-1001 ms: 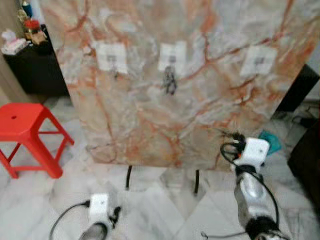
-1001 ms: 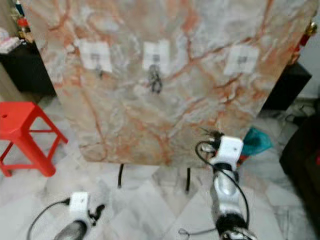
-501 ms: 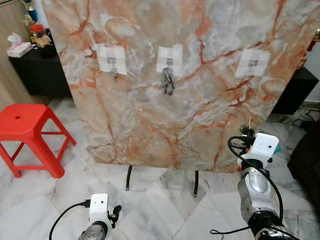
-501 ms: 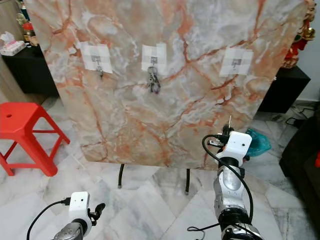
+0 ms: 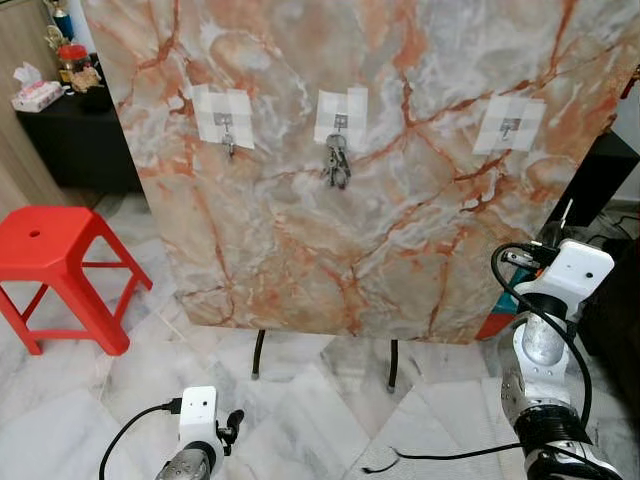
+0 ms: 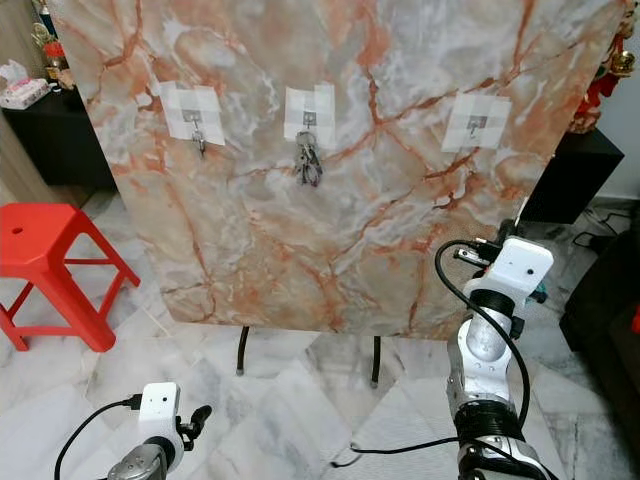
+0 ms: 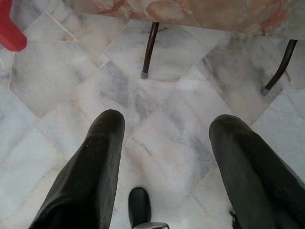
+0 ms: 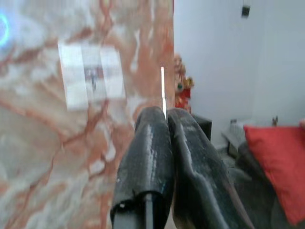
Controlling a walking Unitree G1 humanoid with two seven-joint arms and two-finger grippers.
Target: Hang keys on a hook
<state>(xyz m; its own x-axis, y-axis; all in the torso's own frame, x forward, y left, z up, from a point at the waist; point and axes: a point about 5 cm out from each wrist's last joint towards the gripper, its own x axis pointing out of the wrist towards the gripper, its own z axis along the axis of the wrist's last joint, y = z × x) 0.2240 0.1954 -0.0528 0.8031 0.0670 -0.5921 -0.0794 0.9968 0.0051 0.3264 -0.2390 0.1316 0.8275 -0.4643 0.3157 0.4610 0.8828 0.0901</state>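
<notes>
A bunch of keys (image 5: 337,166) hangs from the middle hook (image 5: 340,124) on the marble board (image 5: 300,250), just below the middle of its top edge, so that the ring carries the weight and the keys lie flat against the stone. The left hook (image 5: 228,139) carries a small key and the right hook (image 5: 510,127) nothing, each on its own white adhesive patch. The board stands on thin dark legs (image 5: 259,354) on the marble floor (image 7: 157,119). The right gripper (image 8: 164,131) is raised near the lower right corner of the board, its two black fingers pressed together with a thin bright sliver between the tips; I cannot tell what this sliver is. The left gripper (image 7: 164,143) hangs low over the floor in front of the board, its fingers spread wide and holding nothing, because this arm has no part in the work. I judge that the hanging is not yet done. A red stool (image 5: 50,250) stands beside the left edge of the board.
</notes>
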